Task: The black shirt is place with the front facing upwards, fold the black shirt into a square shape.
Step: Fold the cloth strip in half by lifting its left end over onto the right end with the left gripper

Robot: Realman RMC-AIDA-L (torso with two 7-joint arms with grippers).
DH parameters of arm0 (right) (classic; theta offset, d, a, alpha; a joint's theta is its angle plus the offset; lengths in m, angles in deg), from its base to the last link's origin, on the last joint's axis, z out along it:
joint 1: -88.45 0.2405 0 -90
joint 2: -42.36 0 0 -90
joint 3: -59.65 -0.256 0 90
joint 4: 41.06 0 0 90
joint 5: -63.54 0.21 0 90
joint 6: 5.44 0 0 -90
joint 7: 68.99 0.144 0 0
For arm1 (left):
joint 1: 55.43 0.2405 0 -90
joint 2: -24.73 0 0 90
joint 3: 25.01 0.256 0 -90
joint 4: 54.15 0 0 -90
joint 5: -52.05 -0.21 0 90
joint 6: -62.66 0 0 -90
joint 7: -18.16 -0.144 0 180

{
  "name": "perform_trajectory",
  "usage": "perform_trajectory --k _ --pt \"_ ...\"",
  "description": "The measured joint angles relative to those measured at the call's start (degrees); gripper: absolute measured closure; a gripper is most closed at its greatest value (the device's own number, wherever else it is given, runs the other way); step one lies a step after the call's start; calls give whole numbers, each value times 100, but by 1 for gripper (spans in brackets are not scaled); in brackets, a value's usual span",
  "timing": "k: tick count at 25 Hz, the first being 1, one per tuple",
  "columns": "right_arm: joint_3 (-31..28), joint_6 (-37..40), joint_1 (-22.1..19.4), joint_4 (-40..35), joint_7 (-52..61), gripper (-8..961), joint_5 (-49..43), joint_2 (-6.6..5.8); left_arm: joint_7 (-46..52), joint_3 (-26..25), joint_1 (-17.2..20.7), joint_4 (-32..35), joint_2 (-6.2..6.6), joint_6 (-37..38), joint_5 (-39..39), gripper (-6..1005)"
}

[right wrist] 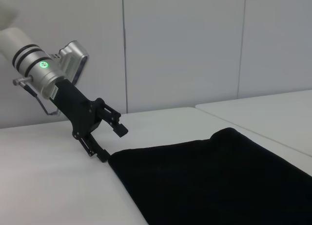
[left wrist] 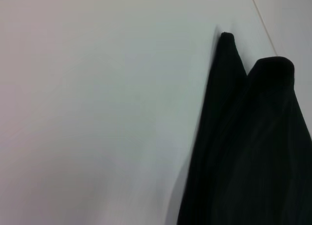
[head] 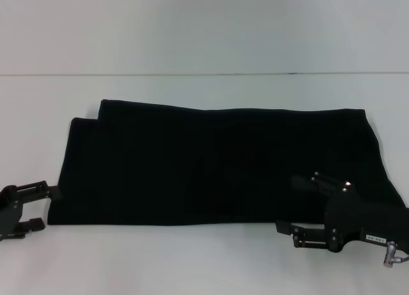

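black shirt point(head: 217, 161) already folded to a wide band on the white table point(head: 192, 263), long axis running left to right. left gripper point(head: 29, 209) open at its left near corner, right gripper point(head: 307, 209) open over the right near edge. the left one nearer its own end.

We see the black shirt point(head: 217, 161) as soft, matt cloth, its surface plain and dull. The table point(head: 192, 263) beneath looks smooth and white, faintly satin. The left gripper point(right wrist: 108, 142) shows matt black metal behind a brushed silver wrist.
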State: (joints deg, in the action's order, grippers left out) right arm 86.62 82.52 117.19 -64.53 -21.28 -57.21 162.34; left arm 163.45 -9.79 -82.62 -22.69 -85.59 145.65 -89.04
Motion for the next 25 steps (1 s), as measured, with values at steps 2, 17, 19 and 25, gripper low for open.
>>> perform_trajectory --k 2,17,19,25 --pt "0 1 0 1 1 5 0 -1 41 3 -14 -32 0 -26 -4 121" --pt "1 1 0 58 8 6 -1 -1 364 290 -532 -426 -25 -319 -2 132" --pt "1 4 1 58 9 6 -1 -1 362 294 -590 -428 -33 -345 -1 134" --pt "1 8 31 57 20 6 -1 -1 362 355 -643 -430 -35 -387 3 138"
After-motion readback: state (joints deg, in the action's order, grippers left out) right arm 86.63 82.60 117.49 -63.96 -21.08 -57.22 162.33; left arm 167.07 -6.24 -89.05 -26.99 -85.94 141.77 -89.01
